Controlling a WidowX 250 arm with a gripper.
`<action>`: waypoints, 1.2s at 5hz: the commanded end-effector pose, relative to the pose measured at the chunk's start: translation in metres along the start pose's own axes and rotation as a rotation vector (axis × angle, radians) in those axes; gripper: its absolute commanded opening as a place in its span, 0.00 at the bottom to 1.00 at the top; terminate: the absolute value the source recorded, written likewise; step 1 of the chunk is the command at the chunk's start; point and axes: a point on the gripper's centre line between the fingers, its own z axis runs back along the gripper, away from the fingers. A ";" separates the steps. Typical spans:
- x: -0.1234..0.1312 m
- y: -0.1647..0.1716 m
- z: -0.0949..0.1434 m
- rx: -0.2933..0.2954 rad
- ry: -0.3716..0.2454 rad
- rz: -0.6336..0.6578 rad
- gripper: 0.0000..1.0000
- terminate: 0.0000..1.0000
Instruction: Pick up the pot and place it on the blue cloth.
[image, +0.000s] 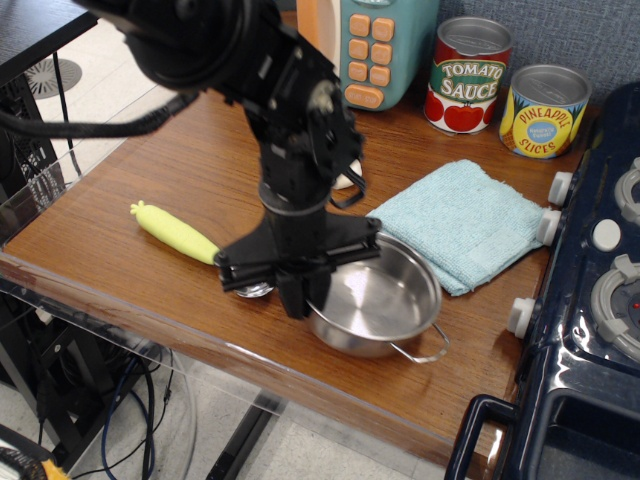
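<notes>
The hand (303, 292) is clamped on the left rim of the steel pot (375, 305), its fingers pressed together over the wall. The pot sits tilted just in front of the blue cloth (457, 223), its right edge near the cloth's front corner, 1 wire handle (423, 350) pointing toward the tabletop (120, 170) front edge. A yellow-handled spoon (176, 232) lies left of the pot.

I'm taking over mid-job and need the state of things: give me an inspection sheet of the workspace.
Surface: wooden table, no spills seen.
Job's things: pot tilted, near the front edge; blue cloth bare, behind it.
Clutter: tomato sauce can, pineapple can, yellow-handled spoon, toy microwave.
Hand: hand shut on the pot's left rim.
Cables: black cable from the arm; more under the table.
Surroundings: toy stove at right.
</notes>
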 end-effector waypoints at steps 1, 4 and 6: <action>0.038 -0.024 0.042 -0.153 -0.070 0.055 0.00 0.00; 0.069 -0.080 0.024 -0.158 -0.037 0.052 0.00 0.00; 0.072 -0.099 -0.006 -0.165 -0.031 0.036 0.00 0.00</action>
